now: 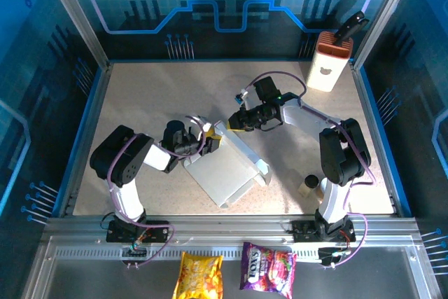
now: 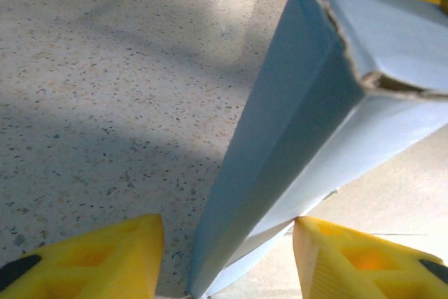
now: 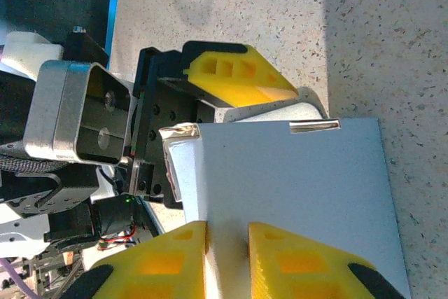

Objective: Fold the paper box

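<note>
The paper box [image 1: 227,169] lies half-folded at the middle of the table [image 1: 140,96], between both arms. The left wrist view shows a raised wall standing inside the left gripper [image 2: 224,243], whose fingers are spread. The right wrist view shows the right gripper [image 3: 227,239] pinching a panel edge.

Worktop [image 1: 140,110]: pale, speckled, stone-look surface, beige with dark flecks, lying flat inside the cell.
Back wall [image 1: 231,5]: blue panel with grid lines and a gear motif at the top.
Frame [image 1: 74,15]: silver aluminium posts slanting up at the back corners.
Front rail [image 1: 77,251]: slotted grey metal along the near edge.
Light: bright from overhead, throwing soft shadows across the worktop.
</note>
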